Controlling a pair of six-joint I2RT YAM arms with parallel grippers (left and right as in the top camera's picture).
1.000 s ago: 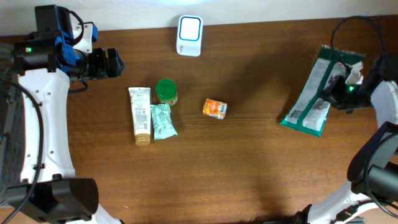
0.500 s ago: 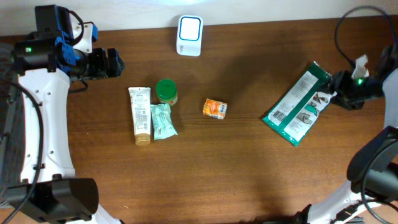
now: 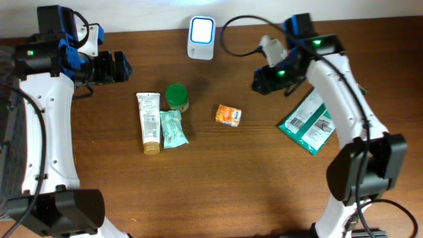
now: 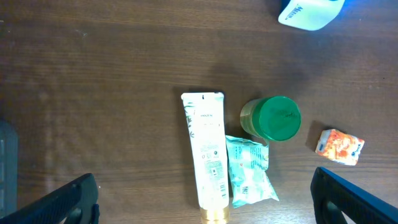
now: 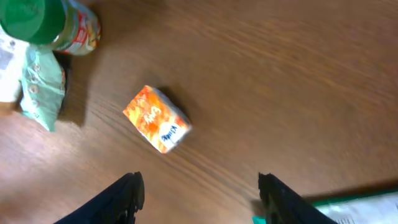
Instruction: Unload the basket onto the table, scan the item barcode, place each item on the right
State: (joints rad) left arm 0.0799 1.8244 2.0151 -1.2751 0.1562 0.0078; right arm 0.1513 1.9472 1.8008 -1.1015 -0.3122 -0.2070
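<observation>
Right gripper (image 5: pixel 200 186) hangs with its two fingers apart and nothing between them, above the small orange box (image 5: pixel 157 119) on the brown table (image 3: pixel 264 185). On the right side, the green packet (image 3: pixel 308 124) lies flat on the table, partly under the right arm, with its barcode label facing up; the gripper does not touch it. At the far edge stands the white scanner (image 3: pixel 201 30). Over on the left, the left gripper (image 3: pixel 122 66) is wide open and empty, near the white tube (image 4: pixel 205 152), the green-lidded jar (image 4: pixel 277 118) and the pale sachet (image 4: pixel 249 171).
</observation>
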